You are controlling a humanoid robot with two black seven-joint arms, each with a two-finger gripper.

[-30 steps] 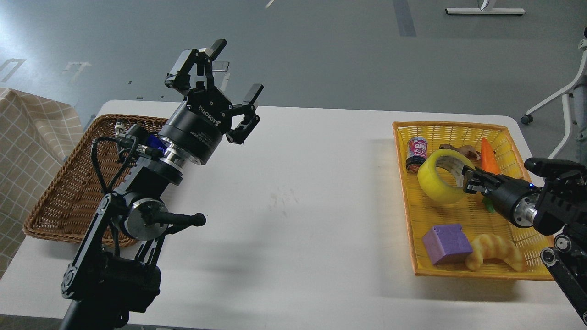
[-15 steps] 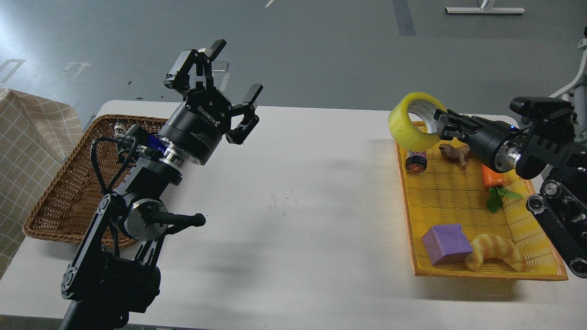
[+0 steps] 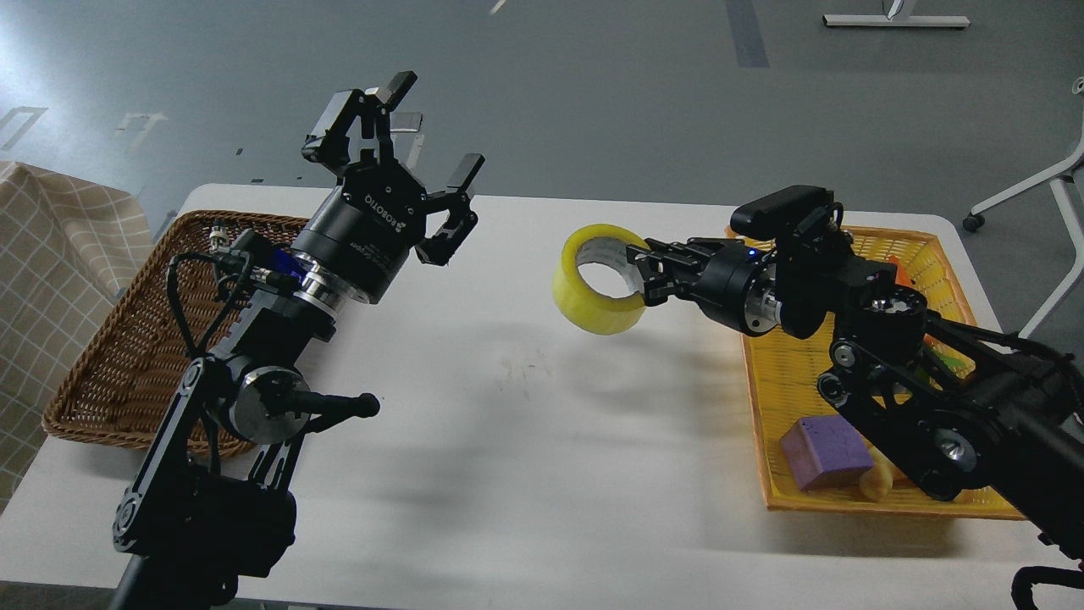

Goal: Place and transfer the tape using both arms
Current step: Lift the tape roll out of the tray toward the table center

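The yellow tape [image 3: 589,301] is a wide translucent ring with a grey-white core. It hangs in the air above the middle of the white table [image 3: 525,440]. My right gripper [image 3: 637,269] is shut on the ring's right wall, one finger inside the core and one outside. The right arm reaches in from the lower right, over the yellow tray. My left gripper [image 3: 428,140] is open and empty, fingers spread and pointing up and away, above the table's far left. It is well to the left of the tape.
A yellow tray [image 3: 766,440] at the right holds a purple block [image 3: 824,451], a partly hidden croissant [image 3: 875,483] and an orange carrot. A brown wicker basket [image 3: 110,356] stands at the left, behind my left arm. A checked cloth lies at the far left.
My right gripper lifted the tape out of the yellow tray and carried it left, out over the middle of the table. The left arm has barely moved.
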